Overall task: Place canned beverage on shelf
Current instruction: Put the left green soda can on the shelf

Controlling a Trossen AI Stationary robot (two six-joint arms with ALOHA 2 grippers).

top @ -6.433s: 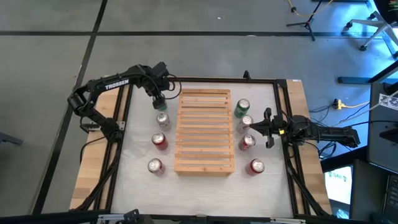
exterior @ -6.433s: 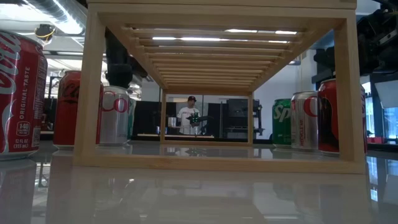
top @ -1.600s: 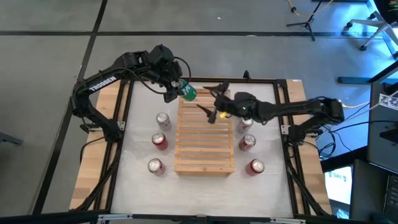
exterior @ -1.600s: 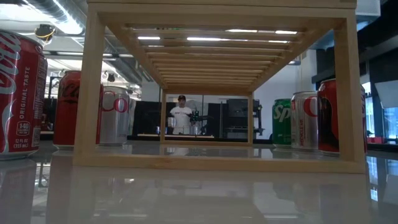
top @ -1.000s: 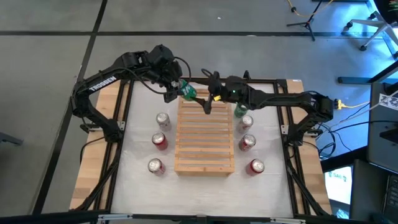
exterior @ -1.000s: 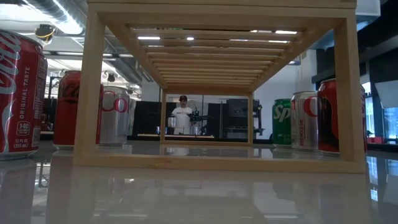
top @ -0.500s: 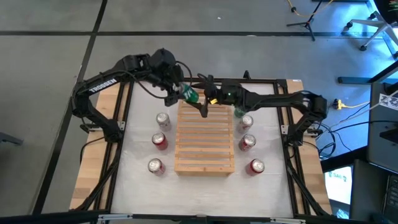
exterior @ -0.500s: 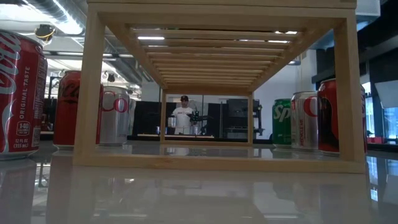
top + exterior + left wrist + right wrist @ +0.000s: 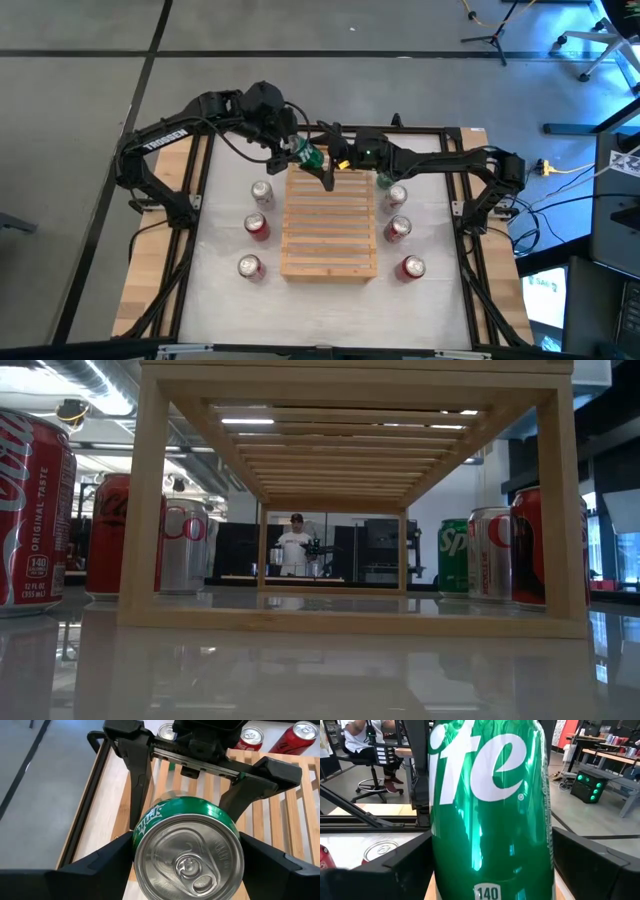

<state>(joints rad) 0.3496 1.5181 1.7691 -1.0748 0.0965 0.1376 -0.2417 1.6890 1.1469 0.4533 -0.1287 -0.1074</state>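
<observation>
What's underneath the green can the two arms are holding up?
The wooden shelf lies below the green can, its slats showing past the right gripper. The patch straight under the can is hidden by it.

This is a robotics lab or workshop. The white table (image 9: 225,300) sits in a black metal frame (image 9: 458,215) on a bare grey concrete floor (image 9: 80,120) marked with dark lines. Loose cables (image 9: 560,170) trail over the floor, and stand legs (image 9: 490,35) show at the far edge. Across the room, a person (image 9: 293,545) stands among dark equipment racks (image 9: 380,550). Exposed ducting (image 9: 90,380) and strip lights (image 9: 250,422) run overhead. Another person sits on a rolling chair (image 9: 370,777) near benches with lit electronics (image 9: 587,782).
</observation>
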